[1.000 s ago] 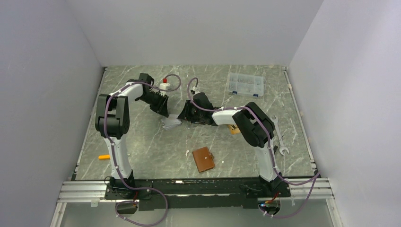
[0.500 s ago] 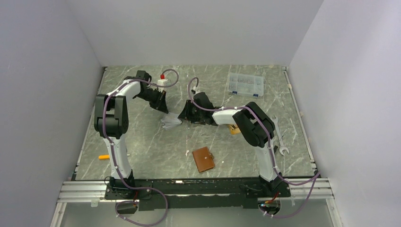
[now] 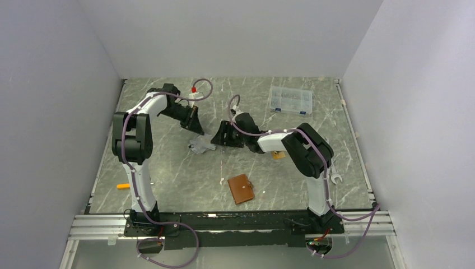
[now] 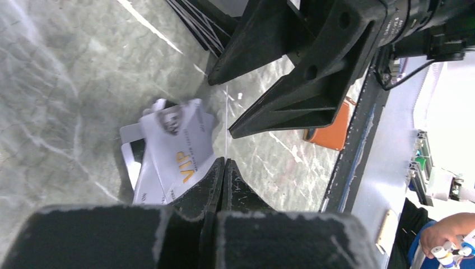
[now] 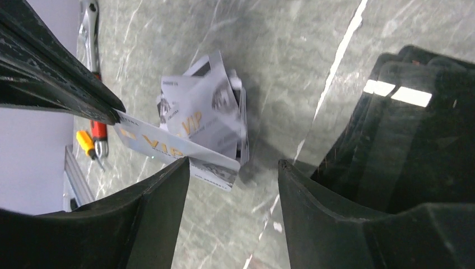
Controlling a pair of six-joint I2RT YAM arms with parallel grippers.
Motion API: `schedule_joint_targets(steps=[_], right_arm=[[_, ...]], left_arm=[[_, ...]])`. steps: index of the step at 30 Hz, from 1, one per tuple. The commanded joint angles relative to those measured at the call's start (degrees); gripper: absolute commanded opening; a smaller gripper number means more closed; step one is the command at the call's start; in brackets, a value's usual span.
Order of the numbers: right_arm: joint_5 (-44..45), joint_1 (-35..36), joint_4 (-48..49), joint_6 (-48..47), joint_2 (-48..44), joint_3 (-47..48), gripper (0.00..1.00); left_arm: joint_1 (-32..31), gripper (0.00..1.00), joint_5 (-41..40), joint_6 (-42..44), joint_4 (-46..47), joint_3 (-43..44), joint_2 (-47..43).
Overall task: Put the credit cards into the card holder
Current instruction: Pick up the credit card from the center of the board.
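A pile of credit cards [image 3: 200, 147] lies mid-bench [image 3: 168, 179], with the left gripper [image 3: 196, 129] just behind it and the right gripper [image 3: 216, 139] to its right. One card [image 5: 168, 148] sits in the left jaws above the pile. The card holder [image 3: 241, 188] lies under the right gripper. A compartment box [image 3: 290, 101] sits at the far right, and a screwdriver [image 3: 123, 185] at the near left.

A grey-green marble-patterned tabletop [image 3: 168, 168] with white veins spreads beneath and all around the left claw [image 3: 197, 130]. Plain pale walls stand beyond it [image 3: 235, 39] and on either side. Light falls soft, even, with faint shadows.
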Motion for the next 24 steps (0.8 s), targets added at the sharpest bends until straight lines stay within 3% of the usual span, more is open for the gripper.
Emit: schedule_joint_targets(steps=[1,9,13,18,24], right_arm=[[-5.31,-1.56,2.6,-2.85,-4.83,-1.33,0.62],[-11.57,-2.89,-3.61,-11.43,-9.91,-0.21,0.64],[-24.74,-5.77,0.24,-18.69,-14.1,-2.87,0.64],[-37.22,-8.39,3.46,-18.24,-15.98,-2.53,0.63],[-43.07,-6.62,5.28,-13.43,-13.31,0.89,0.59]], left_arm=[[-0.18,0.0,5.69,4.68,-5.39,2.75,-0.93],[0.61,0.0,7.64,8.12,-10.08,3.16,-2.85],[0.62,0.0,10.25,14.45,-18.03,5.39,-3.85],[-0.67,0.0,14.73,30.51,-34.2,7.94,-4.43],[-2.72,0.0,16.0,31.59,-33.32,3.74,-8.96]])
